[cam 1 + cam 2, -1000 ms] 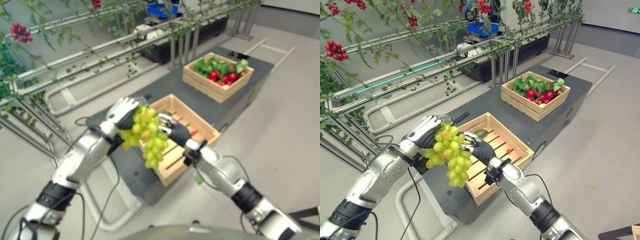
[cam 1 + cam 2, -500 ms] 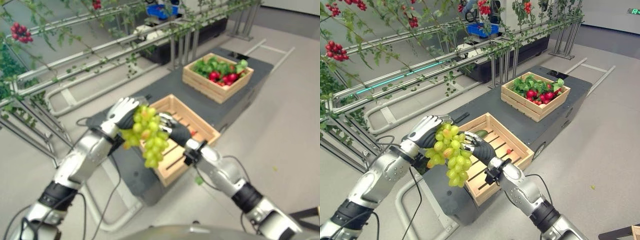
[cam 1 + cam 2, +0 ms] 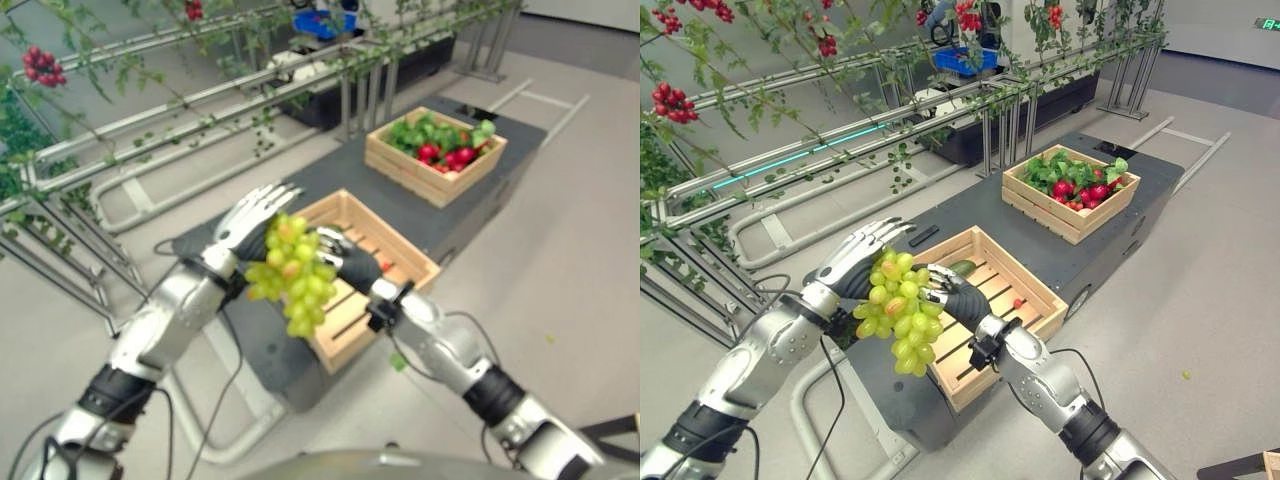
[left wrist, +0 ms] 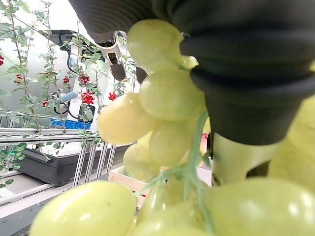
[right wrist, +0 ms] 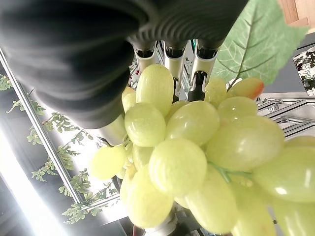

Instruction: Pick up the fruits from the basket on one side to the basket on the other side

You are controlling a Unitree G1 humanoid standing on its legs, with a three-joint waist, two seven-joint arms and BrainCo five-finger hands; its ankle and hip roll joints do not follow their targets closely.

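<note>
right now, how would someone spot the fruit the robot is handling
Find the dark platform with two wooden crates. Over the nearer crate, the left hand and right hand meet around a hanging bunch of green grapes, the one fruit between the hands.

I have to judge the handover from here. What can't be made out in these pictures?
- Right hand: in the eye views its fingers show beside the bunch of grapes, but how firmly it holds cannot be told.
- Near crate: the bunch and both hands hide its near-left part; a green fruit shows only partly.
- Small red thing on its slats: too small to name.
- Left hand: in its wrist view, grapes block the fingers.
</note>
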